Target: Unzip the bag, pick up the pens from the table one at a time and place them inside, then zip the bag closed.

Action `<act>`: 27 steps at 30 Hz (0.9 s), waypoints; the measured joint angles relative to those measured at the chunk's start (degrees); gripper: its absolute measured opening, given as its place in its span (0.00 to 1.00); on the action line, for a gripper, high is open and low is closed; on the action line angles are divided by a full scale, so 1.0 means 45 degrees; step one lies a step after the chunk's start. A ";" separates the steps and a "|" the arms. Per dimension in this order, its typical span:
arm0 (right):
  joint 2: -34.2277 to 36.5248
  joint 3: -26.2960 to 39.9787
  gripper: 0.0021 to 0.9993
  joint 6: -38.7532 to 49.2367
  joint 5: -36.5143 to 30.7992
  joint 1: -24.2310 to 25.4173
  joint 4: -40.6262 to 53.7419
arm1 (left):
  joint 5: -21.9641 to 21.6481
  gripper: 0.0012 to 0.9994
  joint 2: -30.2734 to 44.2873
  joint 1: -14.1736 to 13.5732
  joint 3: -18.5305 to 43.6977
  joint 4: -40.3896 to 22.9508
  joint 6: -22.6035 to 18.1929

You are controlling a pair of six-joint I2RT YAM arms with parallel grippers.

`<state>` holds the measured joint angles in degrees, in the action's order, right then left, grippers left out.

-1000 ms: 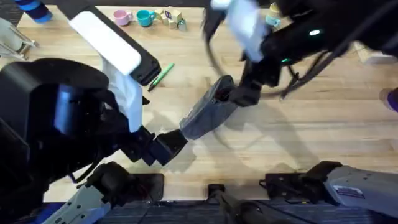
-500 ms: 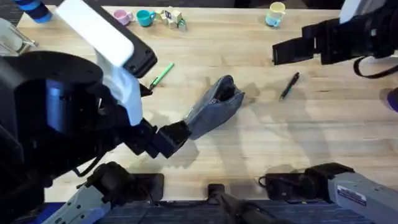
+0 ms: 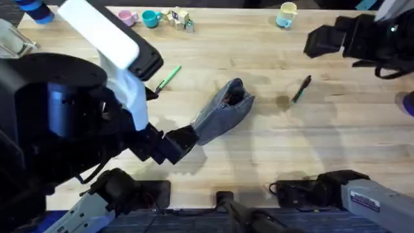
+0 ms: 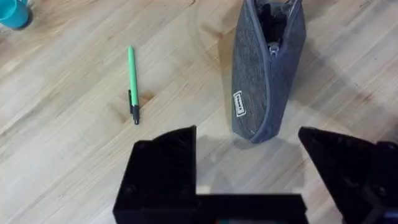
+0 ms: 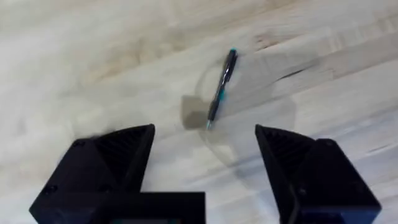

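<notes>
The grey bag [image 3: 223, 114] lies slantwise mid-table with its far end gaping open; in the left wrist view the bag [image 4: 266, 81] shows its zipper parted at that end. My left gripper [image 3: 183, 140] stands open at the bag's near end, its fingers [image 4: 165, 163] wide apart and holding nothing. A green pen [image 3: 168, 77] lies left of the bag on the table [image 3: 259, 162] and appears as a green pen [image 4: 132, 84] there too. A dark pen [image 3: 301, 88] lies right of the bag. My right gripper [image 3: 314, 43] hovers open above and beyond it; the dark pen [image 5: 221, 90] lies ahead of its fingers [image 5: 115, 155].
Along the table's far edge stand a pink cup [image 3: 127, 17], a teal cup [image 3: 151, 18], small toy blocks [image 3: 179, 17] and a yellow cup [image 3: 287, 14]. A blue object [image 3: 35, 10] sits at the far left corner.
My right arm has left the bag's open end and swung off to the far right, uncovering the dark pen. The bag and left gripper stay put.
</notes>
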<state>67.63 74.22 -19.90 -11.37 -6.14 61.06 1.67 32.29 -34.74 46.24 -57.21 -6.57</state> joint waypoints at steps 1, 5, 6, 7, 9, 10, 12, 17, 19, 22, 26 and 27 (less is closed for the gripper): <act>0.0057 0.0000 1.00 -0.0601 -0.0312 0.0021 -0.0035 | 0.0000 0.99 0.0000 0.0000 0.0000 0.0000 0.0000; 0.0504 0.0000 1.00 -0.2005 -0.1037 0.0021 -0.0367 | 0.0000 0.99 0.0000 0.0000 0.0000 0.0000 0.0000; 0.0686 0.0000 1.00 -0.2203 -0.1160 0.0021 -0.0426 | 0.0000 0.99 0.0000 0.0000 0.0000 0.0000 0.0000; 0.0875 0.0000 1.00 -0.2360 -0.1255 0.0025 -0.0519 | 0.0000 0.99 0.0000 0.0000 0.0000 0.0000 0.0000; 0.1318 -0.0002 1.00 -0.2606 -0.1424 0.0021 -0.0802 | 0.0000 0.99 0.0000 0.0000 0.0000 0.0000 0.0000; 0.1564 -0.0005 1.00 -0.2688 -0.1509 0.0021 -0.0950 | 0.0000 0.99 0.0000 0.0000 0.0000 0.0000 0.0000; 0.2398 -0.0005 1.00 -0.2893 -0.1733 0.0100 -0.1357 | 0.0000 0.99 0.0000 0.0000 0.0000 -0.0004 0.0000; 0.3364 -0.0005 1.00 -0.2964 -0.1819 0.0762 -0.1415 | 0.0000 0.99 0.0000 0.0000 0.0000 0.0000 0.0000; 0.3787 -0.0005 1.00 -0.2969 -0.1832 0.1143 -0.1501 | 0.0000 0.99 0.0000 0.0000 0.0000 0.0000 0.0000; 0.4413 -0.0005 1.00 -0.2969 -0.1789 0.1607 -0.1744 | 0.0000 0.99 0.0004 0.0000 0.0000 0.0000 0.0000; 0.5296 -0.0005 1.00 -0.2971 -0.1109 0.1947 -0.2187 | 0.0000 0.99 0.0000 0.0000 0.0000 0.0000 0.0000; 0.5494 -0.0005 1.00 -0.2969 -0.0963 0.1954 -0.2261 | 0.0000 0.99 0.0000 0.0000 0.0000 0.0000 0.0000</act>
<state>92.35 74.19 -33.26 -15.70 2.66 50.88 1.67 32.29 -34.74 46.24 -57.21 -6.57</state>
